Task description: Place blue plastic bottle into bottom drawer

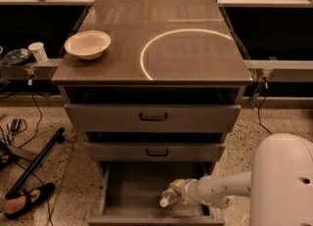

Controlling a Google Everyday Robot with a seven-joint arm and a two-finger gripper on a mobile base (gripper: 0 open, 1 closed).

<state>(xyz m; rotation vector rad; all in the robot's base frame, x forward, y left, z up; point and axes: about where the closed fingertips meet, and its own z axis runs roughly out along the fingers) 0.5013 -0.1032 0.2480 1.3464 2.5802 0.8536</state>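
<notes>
The bottom drawer of the grey-brown cabinet is pulled open and shows a plain flat grey inside. My gripper reaches into it from the right on a white arm and is shut on the blue plastic bottle. The bottle is clear with a white cap that points down and to the left, low over the drawer's floor at its right half. I cannot tell whether the bottle touches the floor.
A white bowl sits on the cabinet top at the left. Two closed drawers with dark handles are above the open one. A white cup stands on a ledge at the left. Cables, a black pole and a shoe lie on the floor at the left.
</notes>
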